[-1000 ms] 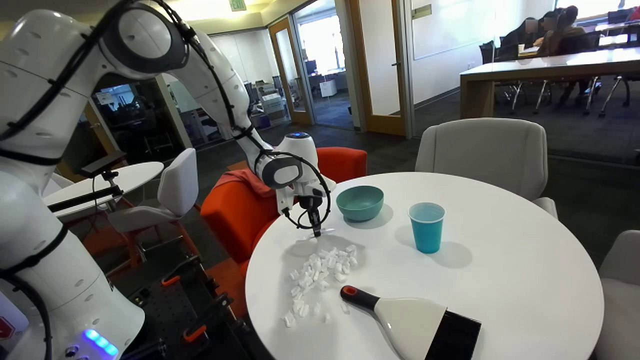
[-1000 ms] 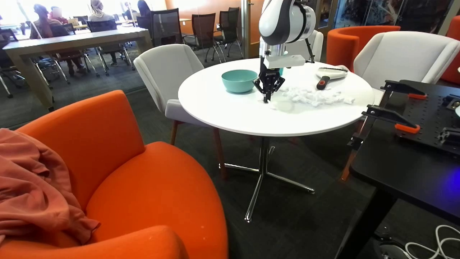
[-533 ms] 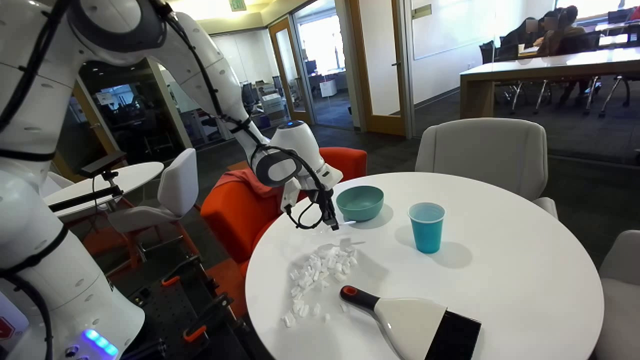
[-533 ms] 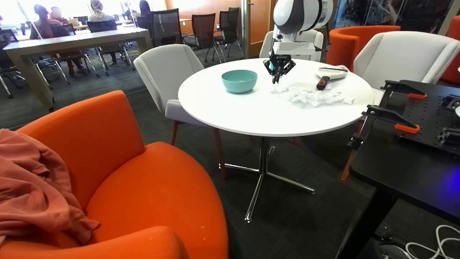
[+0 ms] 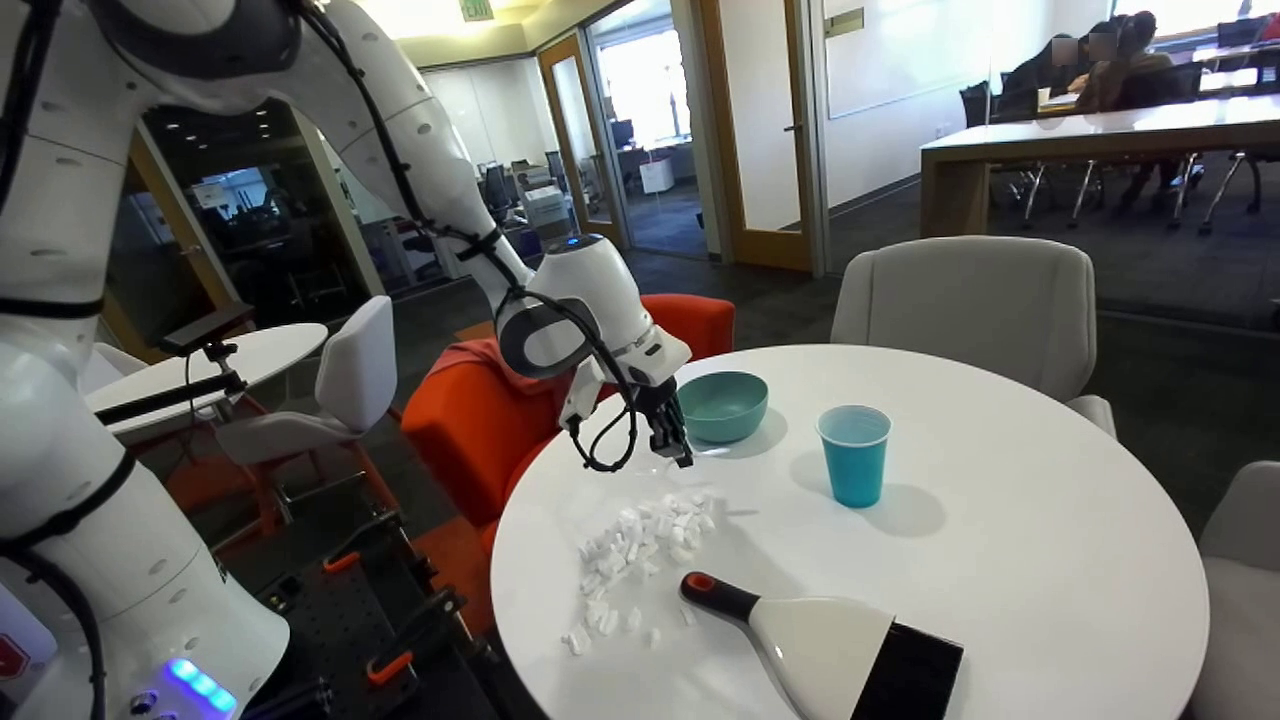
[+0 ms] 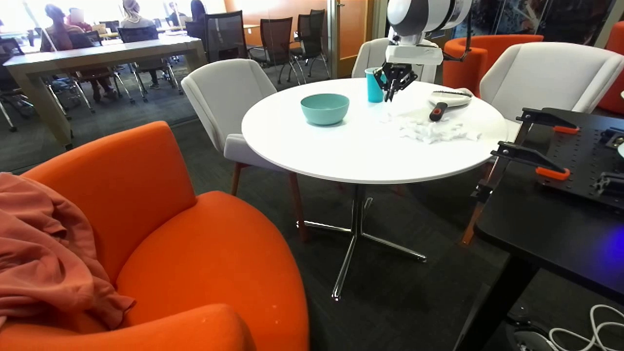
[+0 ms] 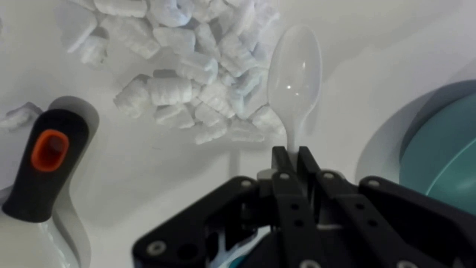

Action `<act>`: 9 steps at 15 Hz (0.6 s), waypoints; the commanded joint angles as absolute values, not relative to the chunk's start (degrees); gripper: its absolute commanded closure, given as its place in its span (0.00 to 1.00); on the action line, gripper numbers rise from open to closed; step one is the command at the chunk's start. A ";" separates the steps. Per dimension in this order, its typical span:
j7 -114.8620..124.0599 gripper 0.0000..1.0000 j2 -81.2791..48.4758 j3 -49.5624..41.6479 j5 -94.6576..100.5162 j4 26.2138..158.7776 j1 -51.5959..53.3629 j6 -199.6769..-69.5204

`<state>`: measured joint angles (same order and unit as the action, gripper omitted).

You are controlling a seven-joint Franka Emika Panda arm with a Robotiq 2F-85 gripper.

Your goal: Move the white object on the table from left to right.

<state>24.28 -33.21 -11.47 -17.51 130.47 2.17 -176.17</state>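
Observation:
The round white table [image 5: 1020, 560] shows in both exterior views [image 6: 336, 158]. My gripper [image 5: 685, 460] is above it, tilted, between the bowl and a heap of small white foam pieces [image 5: 640, 545]. In the wrist view my gripper [image 7: 292, 154] is shut on the handle of a white plastic spoon [image 7: 295, 70]. The spoon's bowl points away from the fingers, beside the foam pieces [image 7: 171, 91]. Shadows on the table suggest the spoon is off the surface. In an exterior view my gripper [image 6: 389, 99] is partly in front of the cup, and the spoon is hard to make out there.
A teal bowl [image 5: 725, 410] stands close beside the gripper, and also shows in the wrist view [image 7: 442, 160]. A blue cup [image 5: 855, 455] stands farther right. A white and black dustpan-like tool [image 5: 825, 640] lies near the heap. Chairs [image 5: 965, 300] surround the table.
The gripper has lifted from near the tabletop beside the heap, tilted, and moved toward the cup, rightward in both exterior views. The foam heap, bowl and cup stay put.

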 commanded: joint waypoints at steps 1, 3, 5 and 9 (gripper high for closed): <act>28.83 0.98 -36.11 -15.22 -19.85 125.63 1.76 -175.59; 29.05 0.98 -37.38 -16.67 -20.79 121.89 -2.30 -174.37; 30.01 0.98 -39.13 -18.61 -22.15 117.94 -5.33 -173.61; 34.61 0.98 -45.16 -22.38 -24.53 108.05 -10.41 -171.07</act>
